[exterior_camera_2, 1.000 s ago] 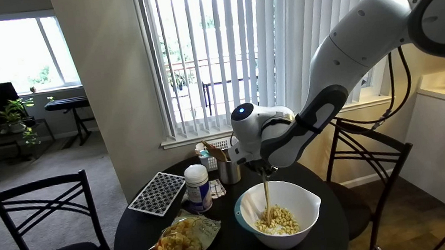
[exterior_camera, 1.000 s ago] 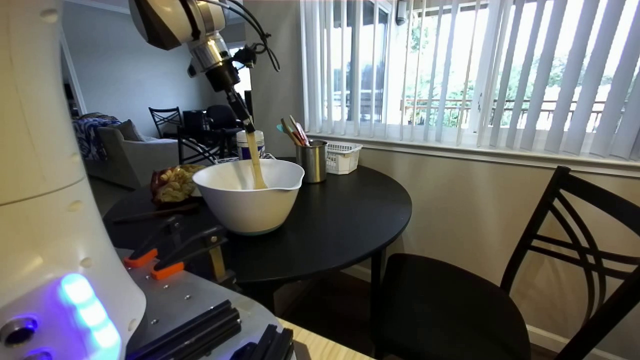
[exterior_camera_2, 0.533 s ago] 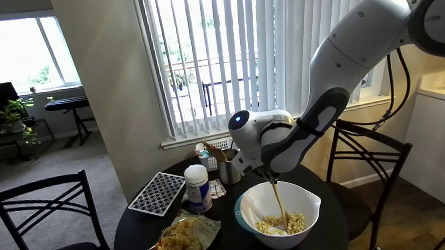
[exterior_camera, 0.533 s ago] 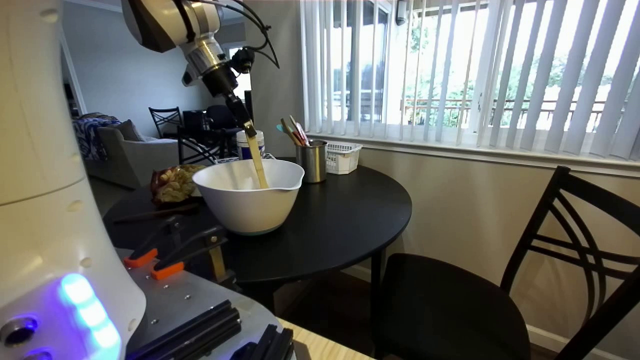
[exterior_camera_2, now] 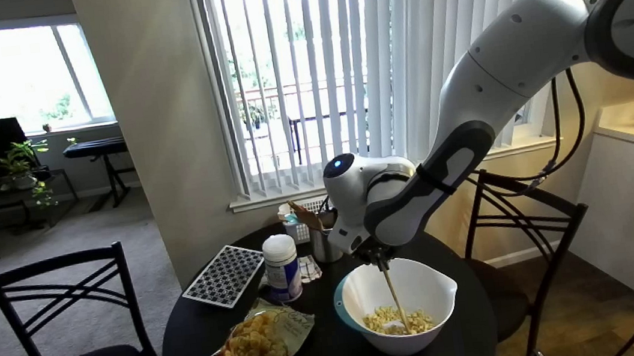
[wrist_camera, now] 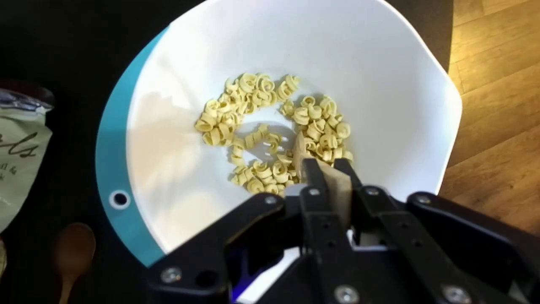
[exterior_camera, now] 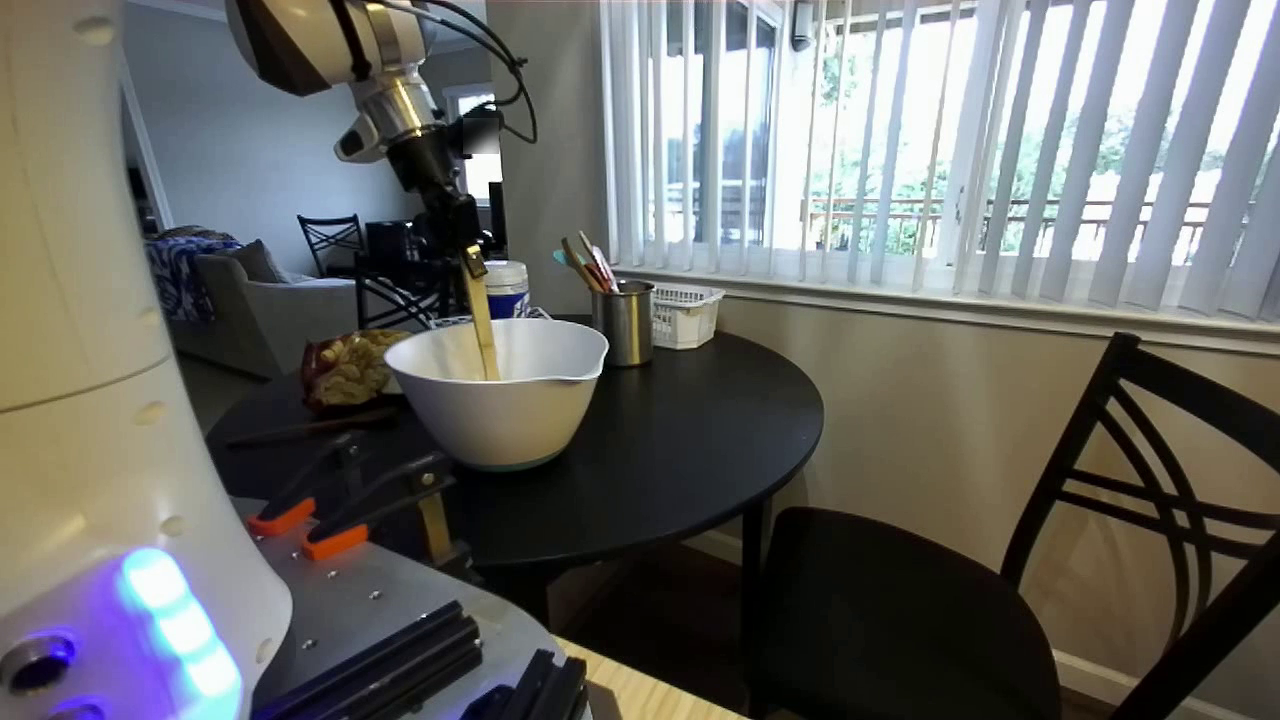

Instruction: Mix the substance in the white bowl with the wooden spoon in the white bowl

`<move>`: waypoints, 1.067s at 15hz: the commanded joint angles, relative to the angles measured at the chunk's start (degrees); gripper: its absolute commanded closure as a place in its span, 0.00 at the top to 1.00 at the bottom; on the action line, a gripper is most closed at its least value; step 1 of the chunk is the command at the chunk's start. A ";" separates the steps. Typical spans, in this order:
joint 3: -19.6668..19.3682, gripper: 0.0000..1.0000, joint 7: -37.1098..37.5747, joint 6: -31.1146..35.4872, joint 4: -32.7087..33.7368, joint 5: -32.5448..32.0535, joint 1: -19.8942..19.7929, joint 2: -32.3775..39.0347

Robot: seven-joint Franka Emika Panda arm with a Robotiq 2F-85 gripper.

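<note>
Clearly, in the wrist view the jaws stand at the lower edge, pinching the spoon between them. It slopes down into the bowl, its lower part among the pasta, small pale curls in a broken ring around a barer patch of the bottom. The bowl's teal side, pierced by a round hole, is on the left, its pouring lip on the right. Past the teal, on the dark surface, lie a bag, partly in view, and a brown spoon; wooden floor shows at the far right. In an exterior view the spoon is nearly upright, its lower end hidden by the bowl's near wall; a tub rises behind the bowl, and farther right stand a metal cup of utensils and, just beside it, a white basket. In an exterior view the arm reaches over from the right, the spoon tilts with its lower end in the pasta, the bag lies to the left of the bowl with yellow pieces showing, and the tub stands just beside a patterned panel
</note>
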 commanded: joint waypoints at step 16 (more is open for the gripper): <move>-2.24 0.03 5.00 8.79 -1.61 8.23 0.53 -0.58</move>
